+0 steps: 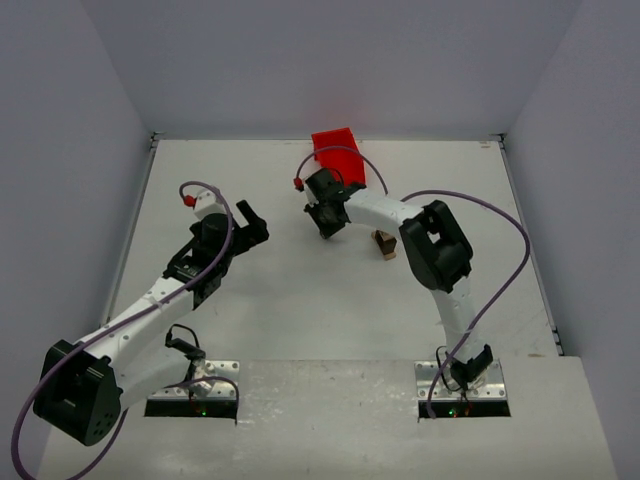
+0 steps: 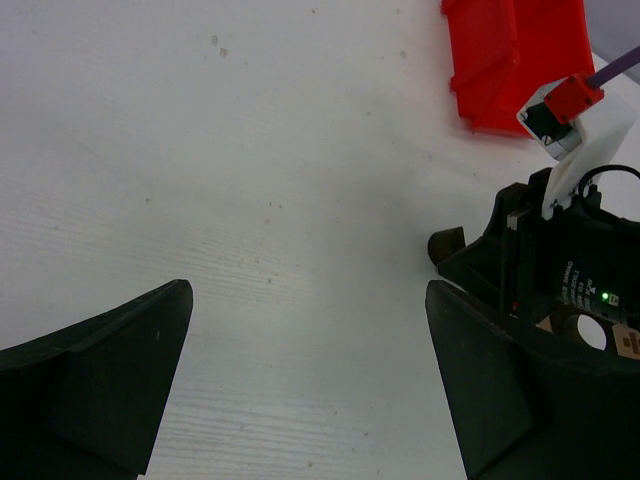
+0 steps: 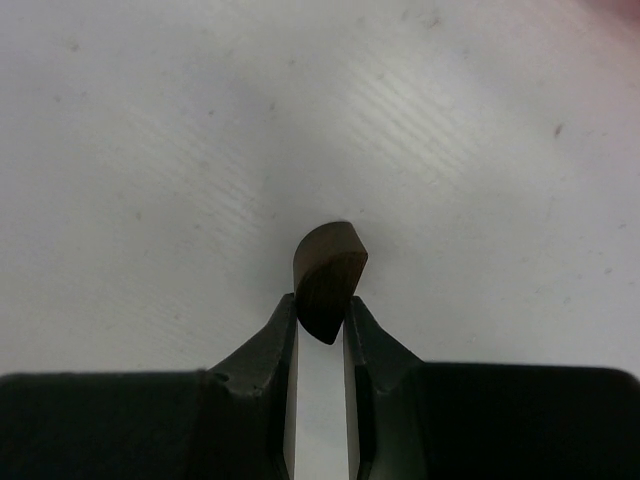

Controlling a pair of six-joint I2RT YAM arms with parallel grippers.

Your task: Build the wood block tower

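The wood block tower (image 1: 385, 244) is a small stack of tan and dark blocks on the white table, just right of centre beside the right arm. My right gripper (image 1: 326, 222) is left of the tower and in front of the red bin. In the right wrist view it (image 3: 322, 305) is shut on a dark brown rounded wood block (image 3: 328, 277) held at the table top. My left gripper (image 1: 252, 226) is open and empty at the left of centre. In the left wrist view its fingers (image 2: 490, 380) stand wide apart over bare table.
A red plastic bin (image 1: 339, 155) stands at the back centre and also shows in the left wrist view (image 2: 515, 55). The right arm's wrist (image 2: 565, 270) is close on the right of the left gripper. Grey walls surround the table (image 1: 270, 290).
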